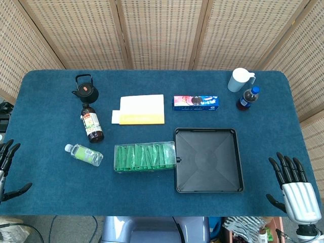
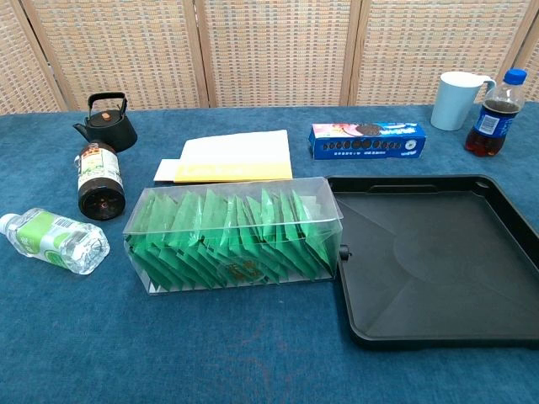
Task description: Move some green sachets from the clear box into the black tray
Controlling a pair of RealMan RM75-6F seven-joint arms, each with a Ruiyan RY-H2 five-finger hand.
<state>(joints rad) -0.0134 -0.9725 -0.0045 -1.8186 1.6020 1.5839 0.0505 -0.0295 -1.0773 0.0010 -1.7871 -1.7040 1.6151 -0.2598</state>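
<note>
**Tabletop layout with both hands raised at the near corners**

A blue cloth-covered table [image 1: 45, 131] is standing before woven-cane screen panels [image 1: 162, 30] that are closing off the far side. At centre, the clear box [image 2: 233, 240] is lying lengthwise, packed upright with green sachets [image 2: 244, 244]; its right end is sitting just beside the left rim of the black tray [image 1: 207, 160], which is holding nothing.

From the box, a yellow-and-white packet [image 1: 142, 109] is lying at 12 o'clock, a blue biscuit box [image 1: 196, 103] at 1 o'clock, and a white mug [image 1: 240, 79] and a cola bottle [image 1: 247, 98] are standing together near the far right corner. A dark sauce bottle [image 1: 91, 123] is lying at 10 o'clock, a black kettle [image 1: 84, 87] is standing beyond it, and a small water bottle [image 1: 83, 154] is lying on its side at 9 o'clock.

The left hand [image 1: 7, 169] is hovering above the near-left edge, partly cropped, fingers apart and holding nothing. The right hand [image 1: 296, 190] is hovering above the near-right corner, fingers spread, holding nothing. Bare cloth is running along the near edge between the hands.
</note>
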